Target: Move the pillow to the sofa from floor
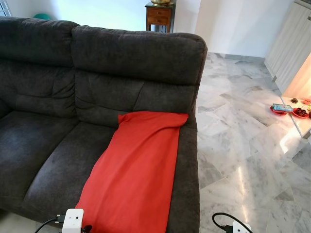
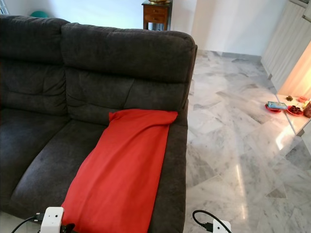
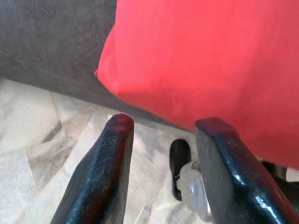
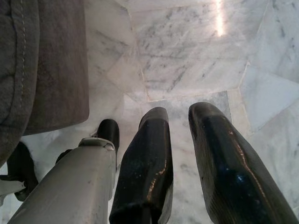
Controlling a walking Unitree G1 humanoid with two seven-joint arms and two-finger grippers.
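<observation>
A long red pillow (image 1: 136, 170) lies on the right seat of the dark grey sofa (image 1: 48, 145). Its top end rests against the backrest and its lower end hangs over the seat's front edge. In the left wrist view my left gripper (image 3: 161, 123) is open just below the pillow's (image 3: 201, 60) lower corner, over the floor, with nothing between its fingers. My right gripper (image 4: 178, 112) hangs beside the sofa's right end (image 4: 42, 65), pointing at the marble floor, its fingers a little apart and holding nothing.
Grey-white marble floor (image 1: 243, 145) stretches to the right of the sofa. A low white shelf (image 1: 302, 124) with red dishes stands at the far right, white cabinets (image 1: 291, 43) behind it. A wooden side table (image 1: 159, 14) stands behind the sofa.
</observation>
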